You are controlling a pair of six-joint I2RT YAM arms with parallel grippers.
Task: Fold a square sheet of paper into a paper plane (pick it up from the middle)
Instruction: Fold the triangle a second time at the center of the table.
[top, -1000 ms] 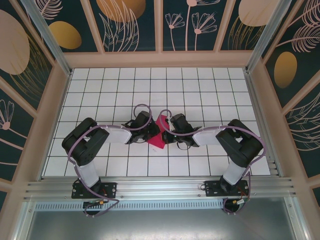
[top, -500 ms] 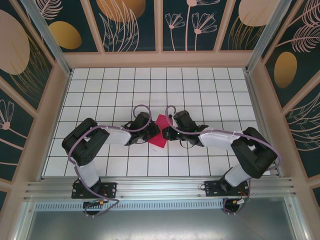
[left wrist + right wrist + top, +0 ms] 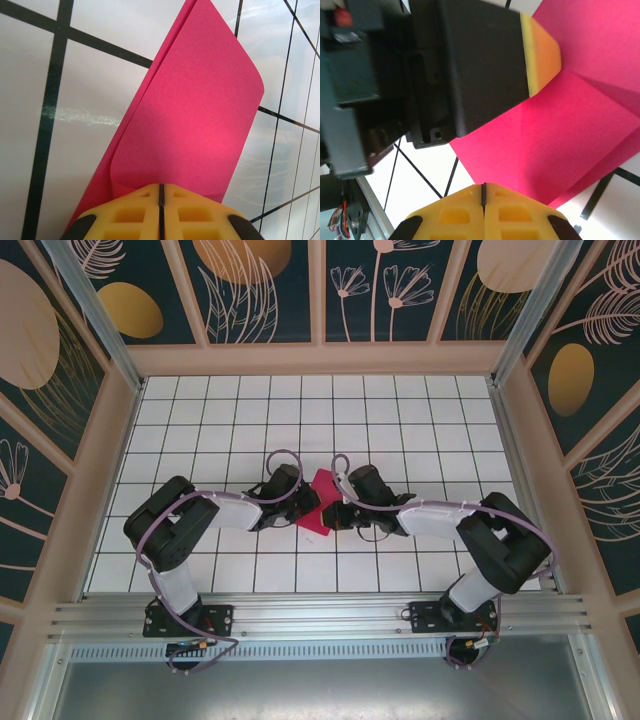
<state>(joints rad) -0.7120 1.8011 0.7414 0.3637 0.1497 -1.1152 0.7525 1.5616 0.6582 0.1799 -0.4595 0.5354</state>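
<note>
The square sheet of paper (image 3: 320, 502) is magenta-red and folded over on itself, lying mid-table between my two grippers. In the left wrist view its upper flap (image 3: 195, 110) curls up into my left gripper (image 3: 161, 187), whose yellow fingers are shut on it. In the top view my left gripper (image 3: 301, 506) is at the sheet's left side. My right gripper (image 3: 336, 508) is at its right side, and its yellow fingers (image 3: 512, 215) are shut, their tips at the near edge of the paper (image 3: 545, 145) with nothing visibly between them. The left gripper's yellow fingertip (image 3: 542, 55) rests against the sheet beside a crease.
White tiled table (image 3: 400, 420) with dark grid lines, walled by a tan frame (image 3: 320, 358) at the back and sides. A metal rail (image 3: 320, 615) runs along the near edge by the arm bases. Both forearms reach inward towards the middle.
The right gripper opened, let go of the paper, then shut again at its edge. The sheet kept much the same shape. The right arm's elbow swung outward.
</note>
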